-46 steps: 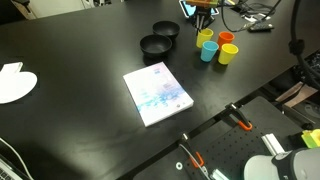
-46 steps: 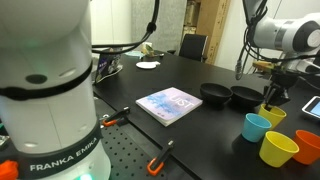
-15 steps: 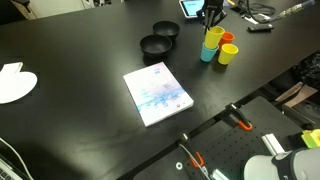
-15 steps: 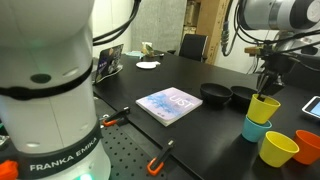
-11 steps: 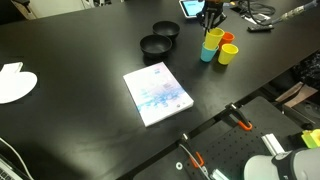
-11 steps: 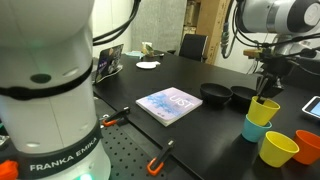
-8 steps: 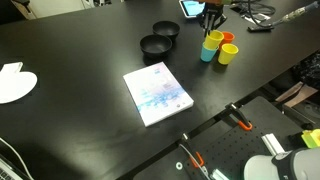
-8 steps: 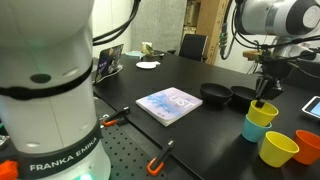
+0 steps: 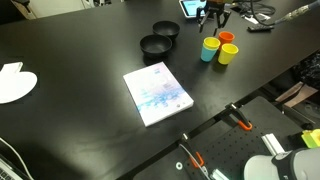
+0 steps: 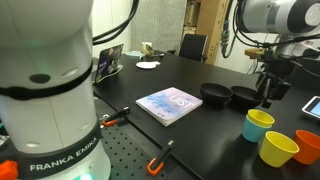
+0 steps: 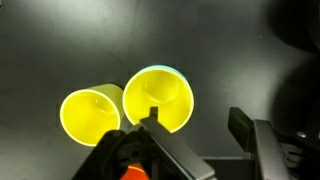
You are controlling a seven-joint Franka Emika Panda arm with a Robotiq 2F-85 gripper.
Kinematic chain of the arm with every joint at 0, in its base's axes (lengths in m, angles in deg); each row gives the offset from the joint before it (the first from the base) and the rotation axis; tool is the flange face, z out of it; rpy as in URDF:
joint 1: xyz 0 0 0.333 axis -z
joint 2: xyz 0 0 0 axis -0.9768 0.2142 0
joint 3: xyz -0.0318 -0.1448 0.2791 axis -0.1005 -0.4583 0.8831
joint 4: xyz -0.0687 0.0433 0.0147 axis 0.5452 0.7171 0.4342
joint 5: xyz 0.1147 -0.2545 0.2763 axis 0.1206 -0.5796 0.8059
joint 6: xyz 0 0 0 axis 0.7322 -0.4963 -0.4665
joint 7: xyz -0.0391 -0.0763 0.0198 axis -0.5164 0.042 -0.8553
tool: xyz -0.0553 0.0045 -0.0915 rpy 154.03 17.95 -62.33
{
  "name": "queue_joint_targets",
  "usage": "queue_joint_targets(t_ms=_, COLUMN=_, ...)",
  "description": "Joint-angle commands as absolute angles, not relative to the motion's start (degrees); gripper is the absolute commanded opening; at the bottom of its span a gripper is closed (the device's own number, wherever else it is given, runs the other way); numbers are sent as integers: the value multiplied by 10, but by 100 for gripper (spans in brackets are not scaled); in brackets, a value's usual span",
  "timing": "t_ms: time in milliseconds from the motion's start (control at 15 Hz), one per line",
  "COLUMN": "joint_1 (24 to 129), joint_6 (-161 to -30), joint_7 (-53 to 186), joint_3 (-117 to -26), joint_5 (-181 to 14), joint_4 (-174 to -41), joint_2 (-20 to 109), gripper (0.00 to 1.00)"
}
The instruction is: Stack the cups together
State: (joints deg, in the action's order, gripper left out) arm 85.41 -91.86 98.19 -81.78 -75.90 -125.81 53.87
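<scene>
A yellow cup (image 11: 158, 98) sits nested inside the teal-blue cup (image 10: 258, 128), whose rim shows as a thin ring around it in the wrist view. A second yellow cup (image 11: 92, 112) stands just beside the pair, and the orange cup (image 9: 228, 38) stands close by; in the wrist view only a sliver of it shows at the bottom edge. My gripper (image 11: 195, 125) hangs open just above the nested pair with nothing between its fingers (image 11: 243, 122). In both exterior views the gripper (image 10: 268, 93) is clear of the cups (image 9: 210, 47).
Two black bowls (image 9: 166, 30) (image 9: 154, 45) stand beside the cups. A book (image 9: 157, 92) lies mid-table. A white object (image 9: 15, 82) lies at one table edge, a phone (image 10: 312, 105) near the cups, and orange-handled clamps (image 10: 158, 159) at the table's front edge.
The gripper lowered the yellow cup into the teal-blue cup, let it go, opened and lifted slightly. The other cups have not moved.
</scene>
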Motion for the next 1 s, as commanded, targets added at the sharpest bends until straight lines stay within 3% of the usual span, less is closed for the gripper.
queue_joint_targets(t_ms=0, joint_1=858, joint_6=-913, joint_7=985, joint_3=-825, joint_5=-754, joint_4=-1243, joint_2=518, gripper=100)
queue_joint_targets(t_ms=533, joint_1=895, joint_6=-918, joint_7=962, joint_3=-843, joint_5=-767, joint_4=-1146, joint_2=599, gripper=100)
queue_joint_targets(t_ms=933, joint_1=894, joint_6=-917, joint_7=967, joint_3=-842, joint_5=-760, joint_4=-1166, joint_2=594, gripper=100)
